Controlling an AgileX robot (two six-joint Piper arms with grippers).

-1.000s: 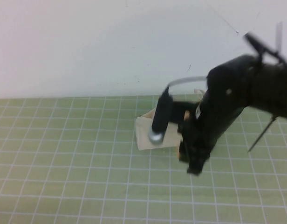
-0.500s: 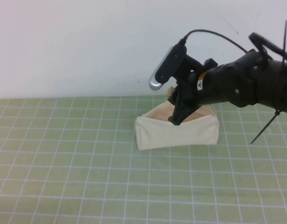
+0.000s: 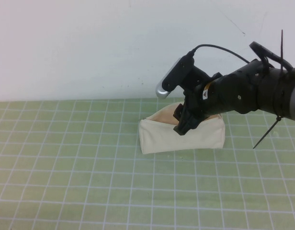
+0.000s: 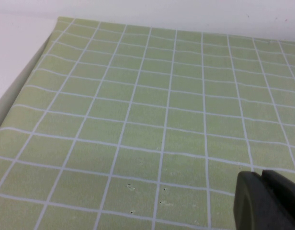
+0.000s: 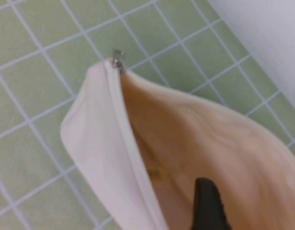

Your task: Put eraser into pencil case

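Over open pencil case [image 3: 182, 136], right end effector [image 3: 182, 128], grip state unclear; left end effector [image 4: 269, 201] over bare mat, empty.

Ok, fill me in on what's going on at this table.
The right gripper is poised at the open mouth of the cream pencil case, which stands on the green grid mat. The wrist view looks into the beige lining, where a small yellowish spot may be the eraser, though that is too unclear to confirm. The left gripper is parked well above bare mat, away from the case, holding nothing.
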